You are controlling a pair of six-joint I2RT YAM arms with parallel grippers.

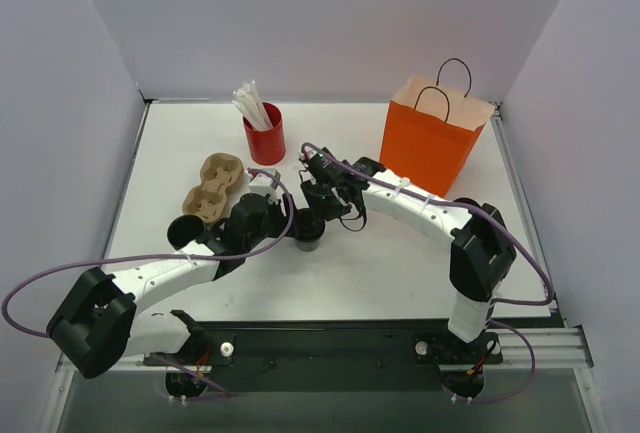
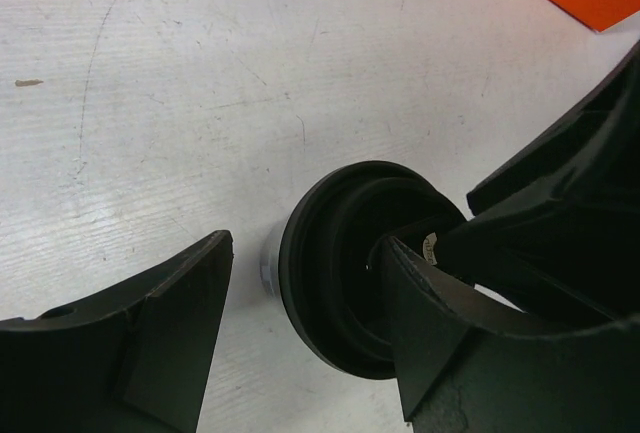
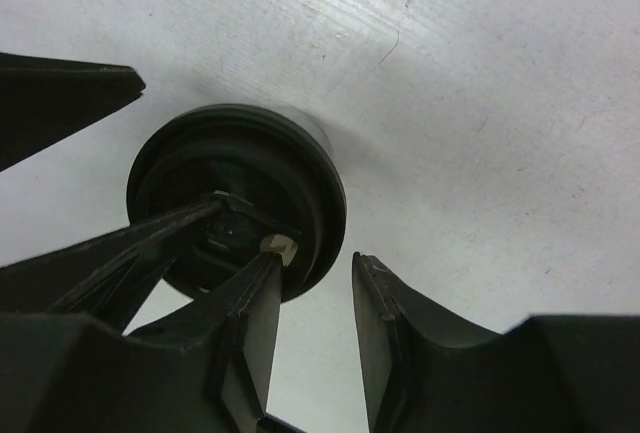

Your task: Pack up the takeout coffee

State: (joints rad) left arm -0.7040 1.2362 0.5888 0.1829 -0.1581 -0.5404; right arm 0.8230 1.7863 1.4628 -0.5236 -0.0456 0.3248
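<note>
One takeout coffee (image 1: 309, 241), a small greyish cup with a round black lid (image 2: 340, 263), stands on the table between both arms. My left gripper (image 2: 305, 243) is open and straddles it. A strip of table shows between the left finger (image 2: 170, 333) and the cup wall. My right gripper (image 3: 318, 256) is open at the lid's (image 3: 240, 188) edge, with one finger (image 3: 250, 323) over the lid and the other (image 3: 400, 343) beside the cup. A dark cup (image 1: 184, 230) stands left of my left arm.
A brown cardboard cup carrier (image 1: 213, 185) lies at the left. Behind it is a red cup (image 1: 266, 138) holding white sticks. An orange paper bag (image 1: 430, 138) stands open at the back right. White walls enclose the table on three sides.
</note>
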